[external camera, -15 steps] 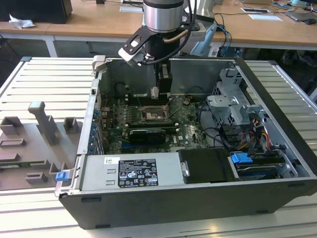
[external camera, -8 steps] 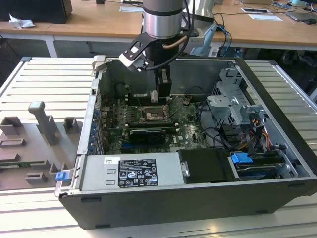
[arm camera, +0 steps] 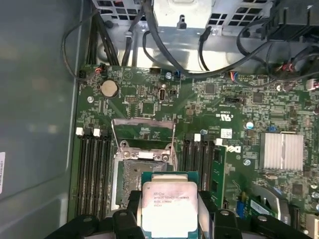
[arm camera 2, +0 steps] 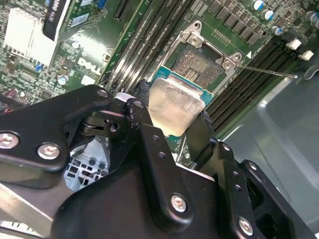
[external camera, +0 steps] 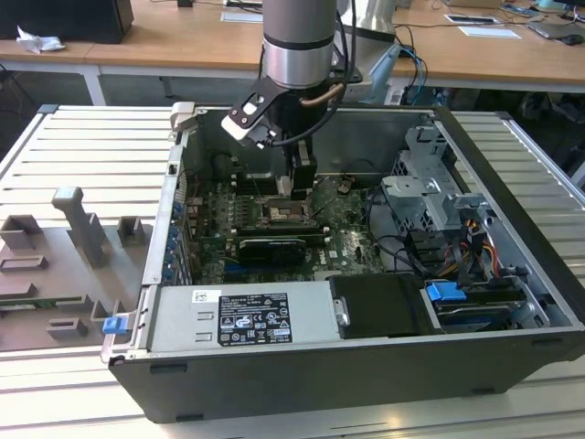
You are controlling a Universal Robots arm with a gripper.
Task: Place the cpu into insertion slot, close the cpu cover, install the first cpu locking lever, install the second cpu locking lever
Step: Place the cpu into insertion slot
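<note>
Starting at the exterior view's left, grey plastic fixtures (external camera: 82, 229) stand on the slatted table (external camera: 55, 137) beside an open computer case (external camera: 366, 384) with a silver power supply (external camera: 247, 315) along its near wall. The arm (external camera: 297, 46) reaches down into the case near its middle. The gripper (external camera: 297, 183) hangs just above the green motherboard (external camera: 347, 242), over the insertion slot (external camera: 277, 213), and a grey drive cage (external camera: 430, 187) sits further to the exterior view's right. In the second wrist view the black fingers (arm camera 2: 144, 107) are closed against two opposite edges of the cpu (arm camera 2: 174, 104), parted only as wide as the chip. The chip sits squarely between the fingertips, its pale metal face toward the camera and its green rim showing. It is held off the board, not seated. The socket lies bare just beyond it with its contact field exposed, and in the first wrist view the chip overlaps the socket's nearest edge. The cpu cover (arm camera: 142, 133) stands hinged up off the socket, and a thin locking lever (arm camera 2: 264, 71) juts out free beside it. Black memory slots (arm camera: 94, 169) flank the socket on both sides. A coin battery (arm camera: 108, 88) and a finned heatsink (arm camera: 281, 151) sit elsewhere on the board.
</note>
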